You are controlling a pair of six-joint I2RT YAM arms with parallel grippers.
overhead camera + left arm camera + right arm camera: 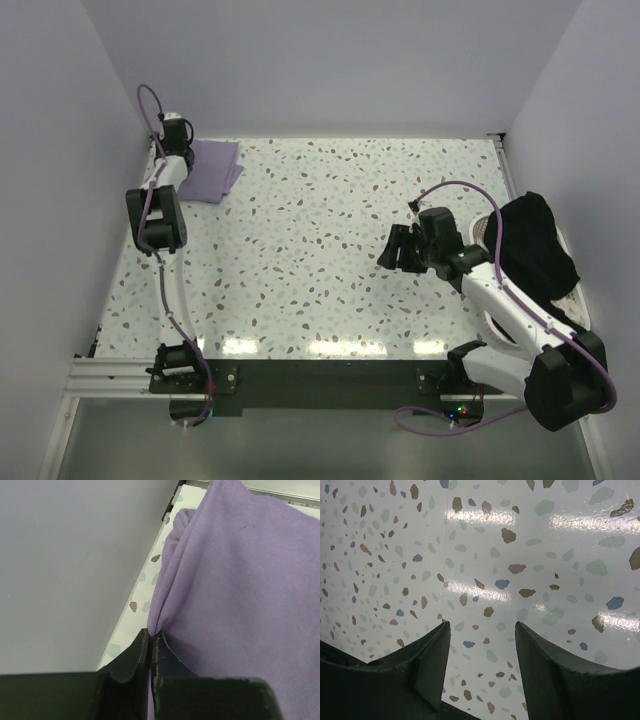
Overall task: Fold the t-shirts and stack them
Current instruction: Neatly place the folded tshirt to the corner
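A folded purple t-shirt [213, 170] lies at the table's far left corner, next to the wall. My left gripper [178, 150] is at its left edge, shut on a pinch of the purple fabric [225, 580]; its closed tips show in the left wrist view [151, 635]. A black t-shirt [535, 245] is bunched in a heap at the right edge of the table, beside my right arm. My right gripper [397, 250] is open and empty above the bare speckled table [485, 555], left of the black heap.
White walls close in the left, back and right sides. The left wall [65, 570] is right beside the left gripper. A metal rail [110, 375] runs along the near edge by the arm bases.
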